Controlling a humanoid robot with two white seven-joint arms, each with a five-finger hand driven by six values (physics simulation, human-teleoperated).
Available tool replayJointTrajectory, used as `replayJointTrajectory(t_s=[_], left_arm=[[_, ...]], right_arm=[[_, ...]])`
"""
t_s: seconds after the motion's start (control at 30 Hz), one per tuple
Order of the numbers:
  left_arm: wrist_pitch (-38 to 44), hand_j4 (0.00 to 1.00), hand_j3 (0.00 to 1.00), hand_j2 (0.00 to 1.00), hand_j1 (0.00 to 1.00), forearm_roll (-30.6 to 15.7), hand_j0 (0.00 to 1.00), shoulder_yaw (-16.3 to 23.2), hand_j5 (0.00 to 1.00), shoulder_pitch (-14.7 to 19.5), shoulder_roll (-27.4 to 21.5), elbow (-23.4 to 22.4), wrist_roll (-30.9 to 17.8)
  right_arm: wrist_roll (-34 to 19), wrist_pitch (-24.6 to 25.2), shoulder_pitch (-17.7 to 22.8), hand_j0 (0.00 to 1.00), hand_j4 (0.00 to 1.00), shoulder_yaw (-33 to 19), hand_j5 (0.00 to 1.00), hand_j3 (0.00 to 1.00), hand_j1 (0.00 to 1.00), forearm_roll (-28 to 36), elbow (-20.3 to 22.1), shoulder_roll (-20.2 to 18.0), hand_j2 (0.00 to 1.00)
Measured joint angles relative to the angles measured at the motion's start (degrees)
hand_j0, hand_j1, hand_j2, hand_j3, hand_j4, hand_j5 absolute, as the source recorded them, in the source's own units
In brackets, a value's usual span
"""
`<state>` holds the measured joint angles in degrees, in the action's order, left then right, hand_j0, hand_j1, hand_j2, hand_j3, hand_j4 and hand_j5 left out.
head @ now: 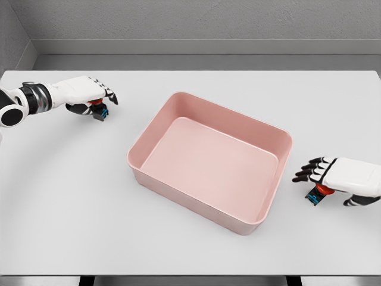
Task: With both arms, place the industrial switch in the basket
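Take the pink basket as your landmark: it sits in the middle of the white tabletop, turned at an angle, with nothing lying on its floor.

To the basket's upper left you have the left hand, its white arm coming in from the left edge. The hand lies palm-down over a small industrial switch, of which you can see a red part and a blue-and-black body under the palm. The dark fingers are open over it, not yet closed on the switch, which rests on or just above the tabletop; you cannot tell which from this view. Hand and switch are well apart from the basket's rim.

To the basket's lower right you have the right hand, its arm entering from the right edge. It also lies palm-down, over a second switch of the same red, blue and black. Its fingers stretch toward the basket and reach past the piece, not yet closed on it. This switch is near the basket's right wall but not touching it, and outside the basket.

Both switches are outside the basket, one on each side of it.
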<state>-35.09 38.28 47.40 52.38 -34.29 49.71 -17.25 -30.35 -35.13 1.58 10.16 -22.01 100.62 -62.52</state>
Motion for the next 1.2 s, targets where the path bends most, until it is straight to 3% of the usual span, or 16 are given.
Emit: replayJointTrajectory(t_s=[0.2, 0.27, 0.37, 0.43, 0.57, 0.97, 1.2], left_arm=[[0.13, 0.40, 0.40, 0.40, 0.40, -0.51, 0.40, -0.16, 0.40, 0.00, -0.04, 0.14, -0.91], [0.22, 0.36, 0.36, 0.36, 0.36, -0.93, 0.36, -0.33, 0.36, 0.00, -0.03, 0.26, -1.29], [0.25, 0.31, 0.31, 0.31, 0.31, -1.07, 0.31, -0.49, 0.31, -0.18, -0.10, 0.46, -1.69], [0.16, 0.29, 0.29, 0.29, 0.29, -0.95, 0.29, -0.59, 0.29, -0.26, -0.12, 0.72, -1.87], [0.03, 0.22, 0.22, 0.22, 0.22, -0.94, 0.22, -0.65, 0.22, -0.26, -0.17, 2.19, -2.13], [-0.04, 0.22, 0.22, 0.22, 0.22, -3.75, 0.22, -4.20, 0.22, -1.49, -4.02, 7.98, -2.11], [-0.10, 0.23, 0.23, 0.23, 0.23, -5.50, 0.23, -8.01, 0.23, -6.33, -7.12, 13.93, -2.10]], right_arm=[[0.01, 0.00, -0.09, 1.00, 1.00, 0.26, 1.00, 1.00, 1.00, -0.01, 0.00, 0.10, 1.00], [-0.02, 0.00, -0.17, 0.88, 0.88, 0.28, 0.88, 0.88, 0.88, -0.02, 0.00, 0.08, 0.88], [-0.05, 0.01, -1.05, 0.61, 0.61, 0.29, 0.61, 0.61, 0.61, -0.06, 0.00, 0.05, 0.61], [-0.08, 0.00, -1.05, 0.57, 0.57, 0.30, 0.57, 0.57, 0.57, -0.08, 0.00, 0.04, 0.57], [-0.69, 0.00, -1.05, 0.54, 0.54, 0.30, 0.54, 0.54, 0.54, -0.08, 0.00, 0.04, 0.54], [-1.42, 0.03, -1.05, 0.50, 0.50, 0.28, 0.50, 0.50, 0.50, -0.04, 0.00, 0.02, 0.50], [-1.48, -0.01, -2.46, 0.50, 0.50, 0.23, 0.50, 0.50, 0.50, 0.07, 0.00, -0.04, 0.50]])
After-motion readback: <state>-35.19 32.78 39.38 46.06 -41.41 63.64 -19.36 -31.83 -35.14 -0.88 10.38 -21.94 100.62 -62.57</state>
